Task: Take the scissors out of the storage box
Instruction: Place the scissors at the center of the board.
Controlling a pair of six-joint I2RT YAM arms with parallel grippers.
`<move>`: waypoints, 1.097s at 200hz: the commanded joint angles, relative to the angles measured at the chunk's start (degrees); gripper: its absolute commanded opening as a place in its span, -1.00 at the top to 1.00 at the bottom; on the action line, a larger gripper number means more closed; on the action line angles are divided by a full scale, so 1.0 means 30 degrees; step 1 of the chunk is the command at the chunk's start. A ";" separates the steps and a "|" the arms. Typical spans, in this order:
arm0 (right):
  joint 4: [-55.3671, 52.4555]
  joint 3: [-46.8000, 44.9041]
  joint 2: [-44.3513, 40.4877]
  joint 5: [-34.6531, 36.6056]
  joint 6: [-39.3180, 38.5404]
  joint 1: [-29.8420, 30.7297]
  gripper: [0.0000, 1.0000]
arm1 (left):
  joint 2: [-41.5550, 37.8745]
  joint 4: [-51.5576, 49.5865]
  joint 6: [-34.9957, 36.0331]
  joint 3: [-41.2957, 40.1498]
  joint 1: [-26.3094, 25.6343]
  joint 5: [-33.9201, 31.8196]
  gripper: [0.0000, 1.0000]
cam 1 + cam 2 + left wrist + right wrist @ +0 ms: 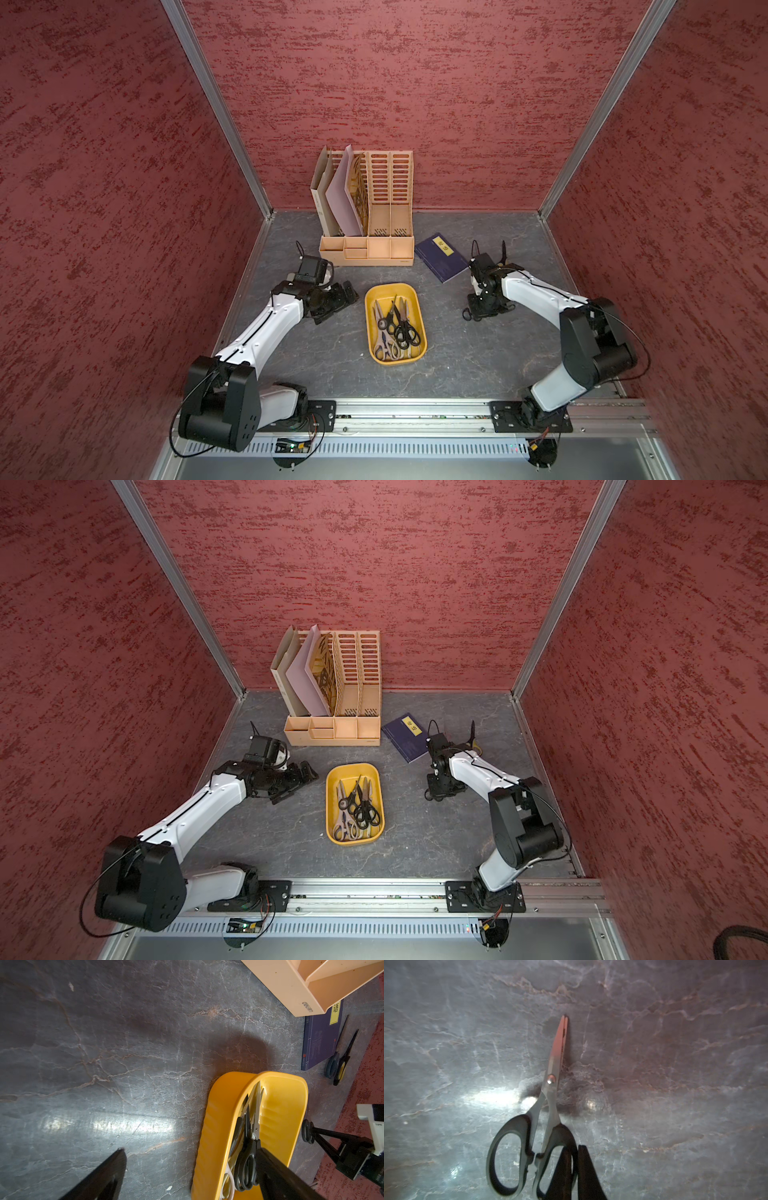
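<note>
The mustard-yellow storage box lies mid-table with several scissors in it, black-handled pairs on top of cream-handled ones. My left gripper hovers open just left of the box. To the right of the box, my right gripper is shut on one handle loop of a black-handled pair, low over the table. Two more pairs lie beside the blue book.
A tall tan file organiser stands behind the box with folders in it. A dark blue book lies flat to its right. Red walls close in the table on three sides.
</note>
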 commanded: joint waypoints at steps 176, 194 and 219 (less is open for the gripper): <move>-0.2185 0.4681 0.0357 -0.1252 0.1942 -0.0068 0.32 | 0.0038 -0.0267 0.0291 0.0454 -0.0039 -0.0444 -0.99; -0.2195 0.5069 -0.0344 -0.2584 0.4255 0.0701 0.31 | 0.0091 -0.0125 0.0247 0.0395 -0.0059 -0.0437 -0.99; -0.1199 0.4943 -0.1472 -0.3590 0.7324 0.2754 0.29 | 0.0153 -0.0022 0.0246 0.0366 -0.0059 -0.0397 -0.99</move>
